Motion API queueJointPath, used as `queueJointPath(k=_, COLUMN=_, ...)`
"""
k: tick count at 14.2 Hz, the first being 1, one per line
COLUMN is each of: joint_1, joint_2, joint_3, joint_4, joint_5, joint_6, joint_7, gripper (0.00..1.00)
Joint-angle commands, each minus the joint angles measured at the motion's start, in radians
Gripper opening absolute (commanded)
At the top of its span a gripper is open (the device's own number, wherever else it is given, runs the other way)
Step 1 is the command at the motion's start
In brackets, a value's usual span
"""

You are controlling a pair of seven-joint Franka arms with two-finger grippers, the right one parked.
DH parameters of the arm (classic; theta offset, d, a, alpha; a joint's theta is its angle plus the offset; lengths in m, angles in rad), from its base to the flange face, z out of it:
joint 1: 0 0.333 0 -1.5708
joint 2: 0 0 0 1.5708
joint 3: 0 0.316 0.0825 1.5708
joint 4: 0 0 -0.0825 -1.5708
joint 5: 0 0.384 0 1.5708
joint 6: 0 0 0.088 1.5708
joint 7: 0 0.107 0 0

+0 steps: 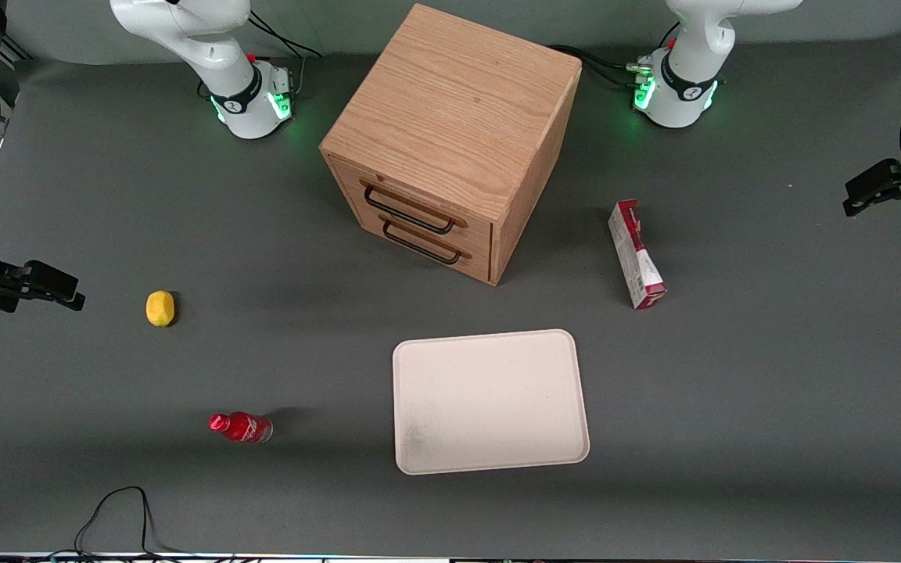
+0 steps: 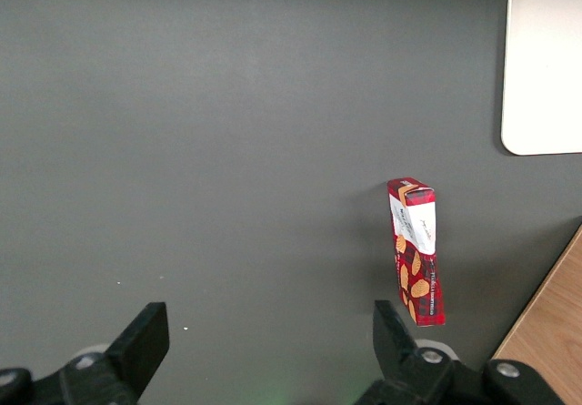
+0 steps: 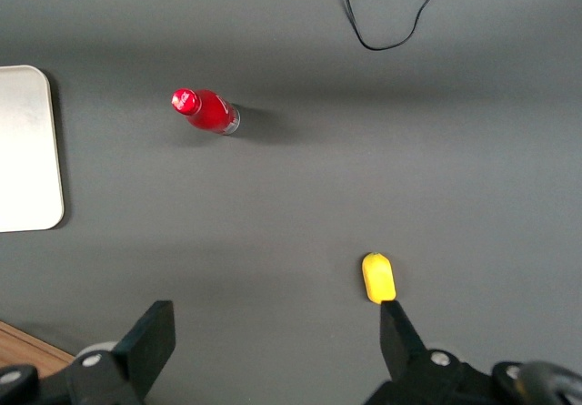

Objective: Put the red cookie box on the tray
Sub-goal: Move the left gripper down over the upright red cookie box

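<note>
Front view: red cookie box (image 1: 637, 254) lying on the table beside the wooden cabinet (image 1: 450, 141), farther from camera than the tray (image 1: 489, 400), not on it; gripper (image 1: 877, 188) up near working arm's end, fingers spread wide, holding nothing

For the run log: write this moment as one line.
phase: pre-grasp | gripper: open, at working arm's table end, holding nothing | red cookie box: on table beside cabinet | tray: empty

The working left arm's black two-finger end effector (image 1: 857, 205) hangs above the worktop at its own end; fingers (image 2: 145, 337) spread wide, holding nothing.
</note>
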Motion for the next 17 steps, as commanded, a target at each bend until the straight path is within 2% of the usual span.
queueJointPath(k=1, joint_1=0.0, joint_2=-0.01, joint_3=-0.003, joint_4=0.002, joint_5=-0.006, joint_6=-0.025, joint_7=0.042, gripper=1.0)
queueJointPath(k=5, joint_1=-0.01, joint_2=-0.001, joint_3=-0.005, joint_4=-0.005, joint_5=-0.008, joint_6=-0.023, joint_7=0.043, gripper=1.0)
queueJointPath(k=8, joint_1=-0.029, joint_2=0.005, joint_3=-0.015, joint_4=-0.069, joint_5=-0.069, joint_6=-0.029, joint_7=0.014, gripper=1.0)
queueJointPath(k=10, joint_1=-0.034, joint_2=0.011, joint_3=-0.067, joint_4=-0.132, joint_5=-0.074, joint_6=-0.003, joint_7=-0.099, gripper=1.0)
queueJointPath(k=11, joint_1=-0.033, joint_2=0.013, joint_3=-0.104, joint_4=-0.172, joint_5=-0.072, joint_6=0.032, joint_7=-0.168, gripper=1.0)
queueJointPath(k=15, joint_1=-0.034, joint_2=-0.01, joint_3=-0.141, joint_4=-0.407, joint_5=-0.071, joint_6=0.268, joint_7=-0.2, gripper=1.0)
queueJointPath(k=17, joint_1=-0.034, joint_2=-0.021, joint_3=-0.182, joint_4=-0.5, joint_5=-0.072, joint_6=0.354, joint_7=-0.271, gripper=1.0)
